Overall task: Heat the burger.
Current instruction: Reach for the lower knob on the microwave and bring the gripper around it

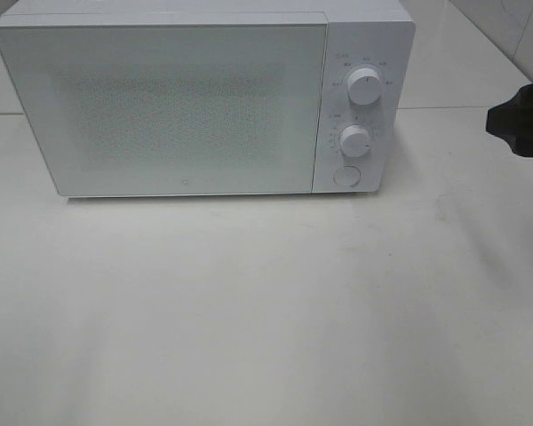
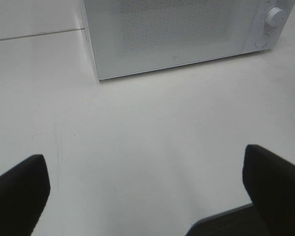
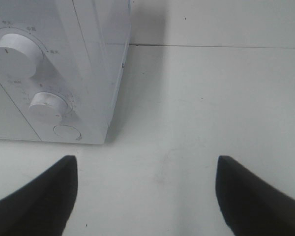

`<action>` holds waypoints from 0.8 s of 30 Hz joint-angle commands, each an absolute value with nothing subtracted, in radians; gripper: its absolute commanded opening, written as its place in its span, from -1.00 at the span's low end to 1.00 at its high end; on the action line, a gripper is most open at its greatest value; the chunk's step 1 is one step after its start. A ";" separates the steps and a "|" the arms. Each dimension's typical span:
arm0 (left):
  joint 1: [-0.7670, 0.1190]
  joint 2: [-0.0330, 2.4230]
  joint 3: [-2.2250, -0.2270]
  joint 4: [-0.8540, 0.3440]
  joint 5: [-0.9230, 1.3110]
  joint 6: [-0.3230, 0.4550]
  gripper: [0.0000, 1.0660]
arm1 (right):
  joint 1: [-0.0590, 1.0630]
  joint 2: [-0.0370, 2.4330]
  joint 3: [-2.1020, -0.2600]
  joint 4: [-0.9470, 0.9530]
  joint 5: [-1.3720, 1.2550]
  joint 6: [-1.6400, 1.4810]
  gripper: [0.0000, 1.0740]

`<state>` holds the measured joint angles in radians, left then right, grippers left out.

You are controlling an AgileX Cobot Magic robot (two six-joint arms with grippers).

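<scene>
No burger shows in any view. A white microwave (image 1: pixel 195 98) stands at the back of the table with its door shut; its frosted door hides the inside. It has two knobs (image 1: pixel 365 86) and a round button (image 1: pixel 346 176) on its right panel. It also shows in the left wrist view (image 2: pixel 177 34) and the right wrist view (image 3: pixel 54 73). My left gripper (image 2: pixel 145 191) is open and empty over bare table in front of the microwave. My right gripper (image 3: pixel 145 191) is open and empty to the right of the microwave's panel; a black part of that arm (image 1: pixel 521 120) shows at the right edge.
The white table (image 1: pixel 266 311) stretches in front of the microwave. A seam in the tabletop (image 3: pixel 211 45) runs behind and to the right of the microwave. A tiled wall (image 1: pixel 515 27) rises at the back right.
</scene>
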<state>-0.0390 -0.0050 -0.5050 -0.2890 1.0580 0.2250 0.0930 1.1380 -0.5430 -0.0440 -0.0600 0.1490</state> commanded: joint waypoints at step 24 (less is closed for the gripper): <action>-0.036 -0.030 -0.502 -0.292 1.046 0.219 0.92 | 0.361 1.467 -0.549 0.135 -0.502 0.050 0.40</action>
